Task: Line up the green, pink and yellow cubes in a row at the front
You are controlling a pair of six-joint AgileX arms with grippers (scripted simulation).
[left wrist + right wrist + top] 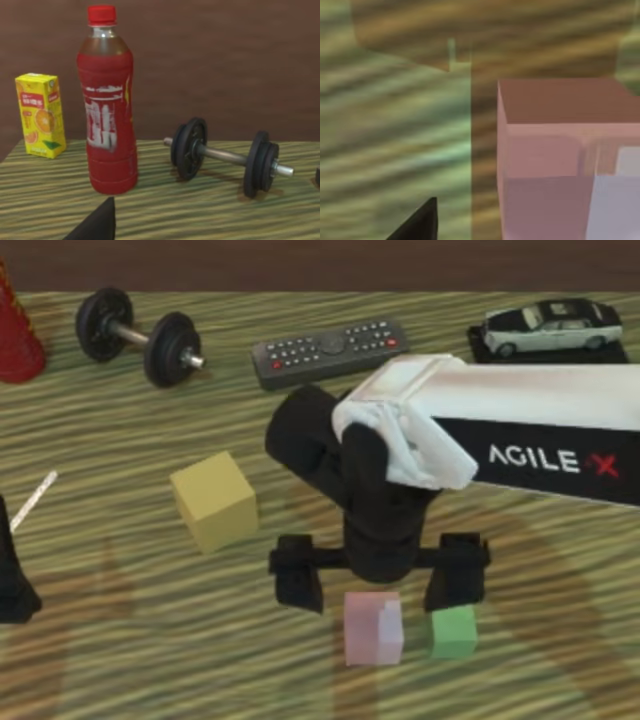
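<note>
The pale pink cube (pixel 373 628) sits near the front edge, with the small green cube (pixel 454 631) just to its right, a narrow gap between them. The larger mustard yellow cube (pixel 213 500) rests farther back and to the left. My right gripper (pixel 378 578) hovers just behind the pink cube, open wide, nothing between its fingers (pixel 298 580). In the right wrist view the pink cube (pixel 560 155) fills much of the picture beside one dark fingertip (pixel 422 222). My left gripper (pixel 12 590) is parked at the table's left edge, open.
A dumbbell (pixel 140 335), a remote control (pixel 330 350) and a white model car (pixel 548 328) lie along the back. A red bottle (pixel 106 105) stands at the back left, with a yellow juice box (pixel 41 115) beside it. A thin white strip (pixel 35 498) lies at the left.
</note>
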